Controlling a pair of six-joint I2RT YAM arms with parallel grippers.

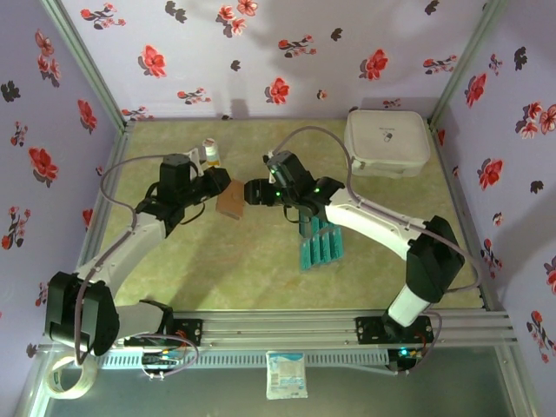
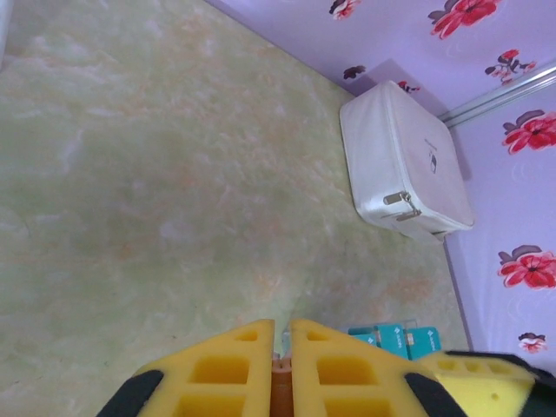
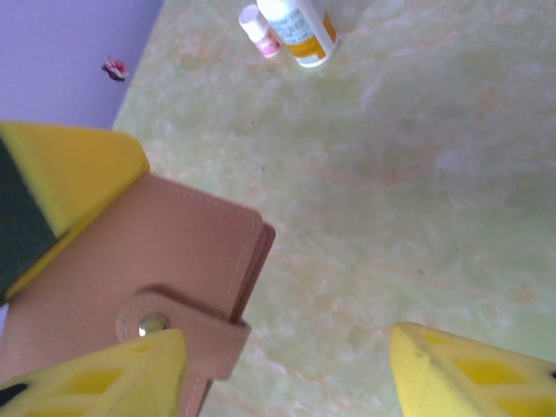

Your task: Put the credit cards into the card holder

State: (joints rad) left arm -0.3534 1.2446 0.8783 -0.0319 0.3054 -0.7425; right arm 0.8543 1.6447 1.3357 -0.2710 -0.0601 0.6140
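Note:
The card holder [image 1: 233, 201] is a closed reddish-brown wallet with a snap strap, held well above the table left of centre. My left gripper [image 1: 217, 183] is shut on its left edge. In the left wrist view a brown sliver of the card holder [image 2: 294, 387] shows between the yellow fingers [image 2: 234, 365]. My right gripper [image 1: 253, 191] stands open at the wallet's right side. In the right wrist view its left finger [image 3: 113, 375] overlaps the strap of the card holder [image 3: 148, 252], and the other finger is far off to the right. Several teal credit cards [image 1: 320, 243] lie in a row on the table under the right arm.
A large white rounded case [image 1: 387, 142] sits at the back right by the wall. Two small bottles [image 1: 209, 154] stand behind the left gripper, also seen as bottles [image 3: 291, 26] in the right wrist view. Floral walls close in the table on three sides.

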